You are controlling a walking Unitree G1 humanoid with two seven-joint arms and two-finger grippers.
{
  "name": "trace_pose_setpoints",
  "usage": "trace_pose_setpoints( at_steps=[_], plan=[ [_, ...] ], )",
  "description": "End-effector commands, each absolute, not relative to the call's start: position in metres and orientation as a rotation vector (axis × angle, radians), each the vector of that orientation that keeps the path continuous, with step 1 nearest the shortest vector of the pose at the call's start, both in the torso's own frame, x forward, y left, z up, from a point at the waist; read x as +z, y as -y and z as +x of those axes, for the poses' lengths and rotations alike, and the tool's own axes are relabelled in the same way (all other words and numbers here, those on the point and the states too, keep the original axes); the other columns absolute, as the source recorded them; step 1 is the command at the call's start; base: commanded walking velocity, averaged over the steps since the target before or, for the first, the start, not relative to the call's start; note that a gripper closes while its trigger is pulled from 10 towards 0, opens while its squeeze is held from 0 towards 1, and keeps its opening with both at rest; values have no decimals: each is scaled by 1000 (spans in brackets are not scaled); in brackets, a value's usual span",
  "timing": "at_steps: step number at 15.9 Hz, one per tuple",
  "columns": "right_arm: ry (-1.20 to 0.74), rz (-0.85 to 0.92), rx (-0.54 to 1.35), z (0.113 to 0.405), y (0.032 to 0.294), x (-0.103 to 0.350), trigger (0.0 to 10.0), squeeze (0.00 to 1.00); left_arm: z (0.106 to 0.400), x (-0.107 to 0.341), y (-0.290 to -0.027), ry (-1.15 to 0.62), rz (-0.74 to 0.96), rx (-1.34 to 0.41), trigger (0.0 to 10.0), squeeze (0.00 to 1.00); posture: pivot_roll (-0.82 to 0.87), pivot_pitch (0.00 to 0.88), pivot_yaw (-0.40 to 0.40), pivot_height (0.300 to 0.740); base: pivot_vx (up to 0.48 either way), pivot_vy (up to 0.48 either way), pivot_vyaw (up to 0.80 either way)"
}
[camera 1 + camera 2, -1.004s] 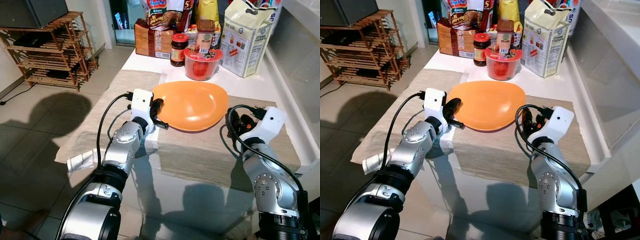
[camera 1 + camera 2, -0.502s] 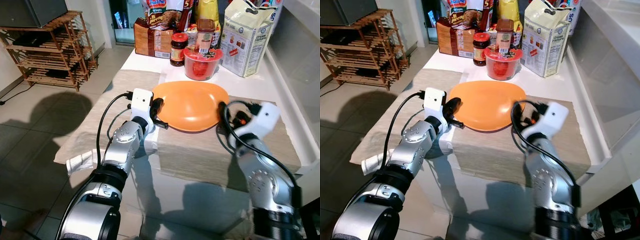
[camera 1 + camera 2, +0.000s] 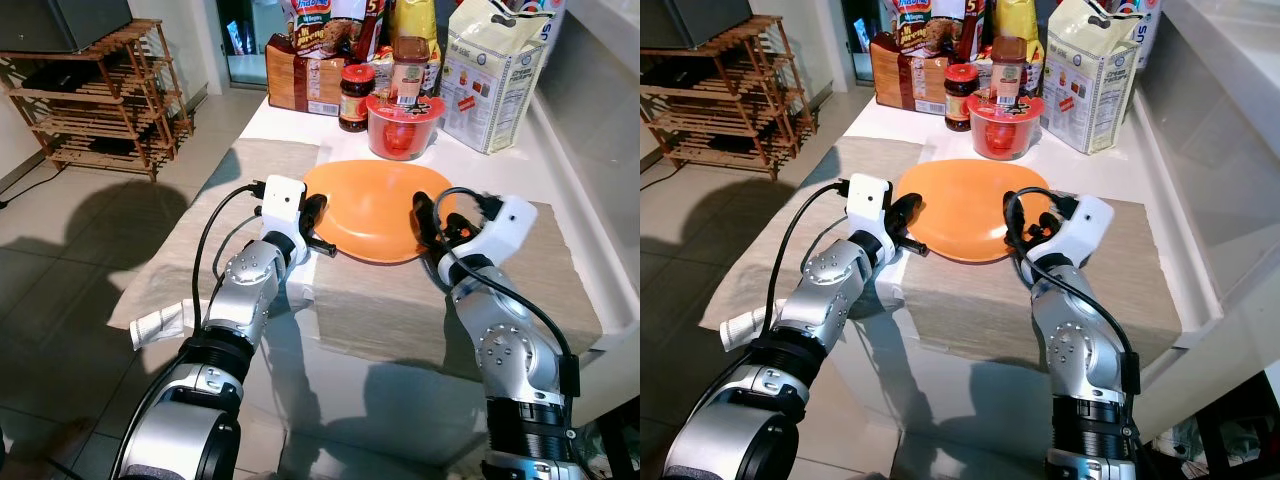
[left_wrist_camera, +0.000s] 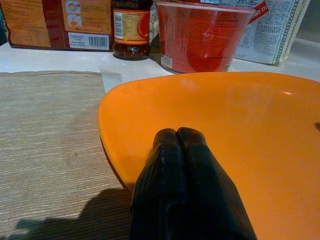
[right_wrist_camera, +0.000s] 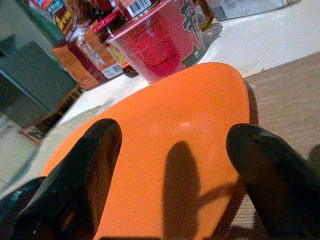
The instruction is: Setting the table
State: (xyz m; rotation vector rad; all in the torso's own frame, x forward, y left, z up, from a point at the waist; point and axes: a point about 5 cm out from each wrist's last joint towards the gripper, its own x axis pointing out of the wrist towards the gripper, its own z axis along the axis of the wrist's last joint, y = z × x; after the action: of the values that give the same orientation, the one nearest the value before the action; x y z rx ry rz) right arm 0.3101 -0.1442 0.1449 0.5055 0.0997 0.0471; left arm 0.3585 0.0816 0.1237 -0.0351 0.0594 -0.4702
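Positioning the orange plate [image 3: 375, 208] on the beige placemat [image 3: 400, 300] is, I judge, the step in hand. The plate lies on the tabletop [image 3: 500, 165], in front of the red cup [image 3: 403, 125]. The left gripper [image 4: 187, 150] has its fingers closed together at the plate's left rim. The right gripper [image 5: 175, 165] holds its fingers wide over the right rim. Next, the right fingers need to close on that rim.
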Motion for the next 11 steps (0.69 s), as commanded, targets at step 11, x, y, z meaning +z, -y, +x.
trace_pose_setpoints(
  at_steps=[11],
  plan=[
    [-33, 351, -90, 300, 167, 159, 10000, 0, 340, 76, -87, -273, -70, -457, 10000, 0, -28, 0, 25, 722, 0, 0, 0]
  ],
)
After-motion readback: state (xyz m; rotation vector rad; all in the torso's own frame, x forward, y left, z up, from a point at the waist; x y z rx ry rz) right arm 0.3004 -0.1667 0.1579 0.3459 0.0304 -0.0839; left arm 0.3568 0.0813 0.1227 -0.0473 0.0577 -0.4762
